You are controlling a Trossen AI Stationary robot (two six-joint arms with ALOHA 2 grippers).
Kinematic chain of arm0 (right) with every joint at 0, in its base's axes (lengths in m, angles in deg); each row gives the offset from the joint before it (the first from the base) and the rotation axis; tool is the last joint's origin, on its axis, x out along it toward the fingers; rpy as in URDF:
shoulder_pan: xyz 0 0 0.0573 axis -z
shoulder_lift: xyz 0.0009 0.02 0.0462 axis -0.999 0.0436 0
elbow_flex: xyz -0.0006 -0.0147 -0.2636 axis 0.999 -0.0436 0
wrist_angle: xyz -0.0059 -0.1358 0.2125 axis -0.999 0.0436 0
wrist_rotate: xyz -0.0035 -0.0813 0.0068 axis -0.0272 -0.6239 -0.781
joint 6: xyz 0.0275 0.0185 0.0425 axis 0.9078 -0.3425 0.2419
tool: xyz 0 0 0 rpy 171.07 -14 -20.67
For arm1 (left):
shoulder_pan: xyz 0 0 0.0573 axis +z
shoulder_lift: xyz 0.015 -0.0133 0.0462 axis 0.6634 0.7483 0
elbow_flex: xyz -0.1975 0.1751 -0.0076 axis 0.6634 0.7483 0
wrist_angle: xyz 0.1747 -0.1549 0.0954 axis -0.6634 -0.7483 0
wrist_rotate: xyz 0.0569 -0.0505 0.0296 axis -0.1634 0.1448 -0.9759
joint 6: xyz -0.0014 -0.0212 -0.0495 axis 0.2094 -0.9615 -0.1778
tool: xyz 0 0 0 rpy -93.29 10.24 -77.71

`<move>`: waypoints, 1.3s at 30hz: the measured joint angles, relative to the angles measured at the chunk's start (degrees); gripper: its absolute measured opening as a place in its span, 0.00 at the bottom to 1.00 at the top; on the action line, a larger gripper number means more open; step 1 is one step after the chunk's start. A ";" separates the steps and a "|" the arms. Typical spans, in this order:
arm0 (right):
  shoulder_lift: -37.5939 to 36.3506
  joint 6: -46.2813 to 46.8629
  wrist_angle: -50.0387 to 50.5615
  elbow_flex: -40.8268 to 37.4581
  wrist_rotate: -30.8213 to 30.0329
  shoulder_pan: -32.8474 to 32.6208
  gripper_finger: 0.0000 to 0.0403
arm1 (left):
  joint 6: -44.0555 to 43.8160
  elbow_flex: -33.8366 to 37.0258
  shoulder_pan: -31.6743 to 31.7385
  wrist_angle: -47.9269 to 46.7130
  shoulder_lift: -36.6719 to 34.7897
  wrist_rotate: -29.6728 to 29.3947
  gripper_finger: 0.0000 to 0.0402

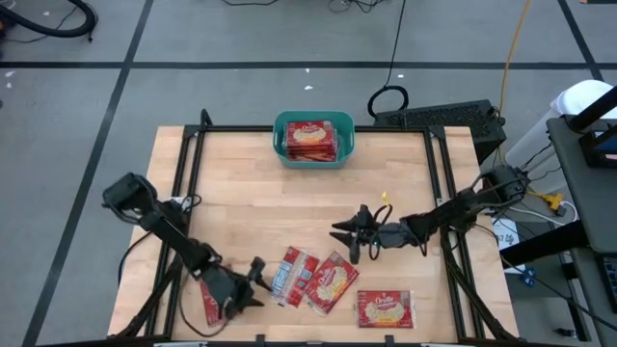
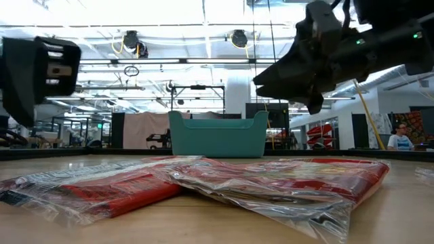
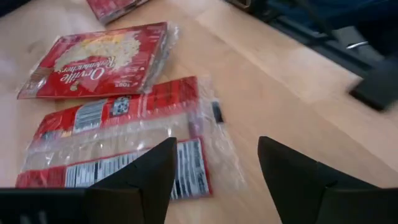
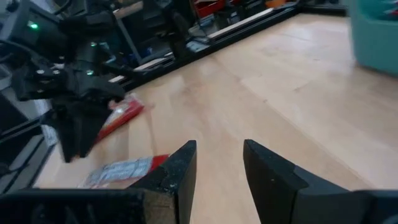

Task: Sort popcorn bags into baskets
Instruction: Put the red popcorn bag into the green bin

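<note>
Basket (image 1: 349,145): teal plastic tub, rounded walls, glossy red packets (image 1: 311,138) stacked inside.
Left gripper (image 1: 258,281): fingers spread, empty, beside crinkled clear-wrapped bag (image 1: 294,275).
Right gripper (image 1: 344,235): fingers spread, empty.

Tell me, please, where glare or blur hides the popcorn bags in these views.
Low view: the nearest popcorn bags are blurred, their wrappers shiny; the teal basket is sharper. Left wrist view: glare whitens the clear wrapper of the bag showing its back. High view: evenly lit, bags legible.

seated person (image 2: 401,137), perhaps, beyond table (image 1: 251,202)
</note>
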 joint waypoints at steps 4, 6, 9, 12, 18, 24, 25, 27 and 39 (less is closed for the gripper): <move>-0.02 -0.09 0.62 0.00 -0.07 -1.02 0.32 | -0.54 -3.97 0.78 -1.05 4.76 -2.02 0.57; 0.00 -0.10 0.88 0.00 -0.18 -1.40 0.32 | -1.52 -5.23 1.36 -1.08 6.74 -2.05 0.61; -0.02 -0.09 0.77 0.00 -0.15 -1.75 0.32 | -5.04 -5.85 2.07 -1.44 8.95 -2.49 0.68; -0.02 -0.25 1.24 -0.02 -0.19 -1.99 0.32 | -10.32 -6.06 2.73 -4.30 9.23 -2.61 0.73; -0.02 -1.64 1.89 -0.02 -0.28 -2.08 0.32 | -13.43 -6.13 4.32 -7.31 9.23 -2.71 0.56; -0.02 -2.47 1.76 -0.02 -3.15 -2.06 0.32 | -4.70 -6.04 7.30 -8.62 9.33 -4.51 0.16; -0.02 -2.72 1.62 -0.02 -3.15 -2.06 0.32 | -3.28 -5.97 7.78 -8.52 9.31 -4.47 0.09; -0.02 -3.11 0.93 -0.02 -3.08 -2.06 0.32 | -1.02 -5.93 8.80 -8.54 8.51 -4.45 0.03; -0.03 -12.87 -3.40 0.26 -3.22 0.12 0.32 | 4.39 -5.65 20.99 -16.56 -9.84 -4.19 0.01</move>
